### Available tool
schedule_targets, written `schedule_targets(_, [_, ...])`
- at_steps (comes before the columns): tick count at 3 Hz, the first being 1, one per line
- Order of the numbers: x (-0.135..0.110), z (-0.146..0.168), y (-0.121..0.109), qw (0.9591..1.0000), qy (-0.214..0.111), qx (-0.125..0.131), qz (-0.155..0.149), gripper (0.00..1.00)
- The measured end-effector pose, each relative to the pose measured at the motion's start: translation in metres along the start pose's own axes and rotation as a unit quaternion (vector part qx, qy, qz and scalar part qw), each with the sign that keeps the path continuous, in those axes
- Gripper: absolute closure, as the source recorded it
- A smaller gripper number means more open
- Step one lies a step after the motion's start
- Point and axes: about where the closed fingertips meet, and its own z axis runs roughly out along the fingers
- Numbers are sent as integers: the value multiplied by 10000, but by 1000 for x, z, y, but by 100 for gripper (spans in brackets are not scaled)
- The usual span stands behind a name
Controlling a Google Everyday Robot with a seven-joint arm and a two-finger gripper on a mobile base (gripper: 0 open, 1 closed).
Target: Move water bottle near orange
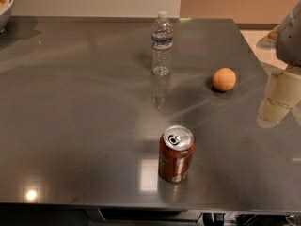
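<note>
The water bottle (162,44) stands upright at the back middle of the grey table (70,126); it is clear and ribbed, with a white cap and a blue-white label band. The orange (224,79) lies on the table to the right of the bottle and a little nearer, about a bottle's height away. My gripper (278,100) is a cream-coloured shape at the right edge of the view, over the table's right side, to the right of the orange and well apart from the bottle. It holds nothing that I can see.
A brown-red soda can (176,153) stands upright near the table's front edge, in front of the bottle and the orange. A bowl (4,6) sits at the far left corner. The table's right edge runs just beyond the gripper.
</note>
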Motion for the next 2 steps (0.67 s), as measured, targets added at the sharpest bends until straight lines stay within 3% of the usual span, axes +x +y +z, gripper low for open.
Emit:
schedule_targets(1, [-2,0,-2,10000,-27,6,-13,0])
schedule_targets(2, [-21,12,-20,9997,-220,-35,-53,0])
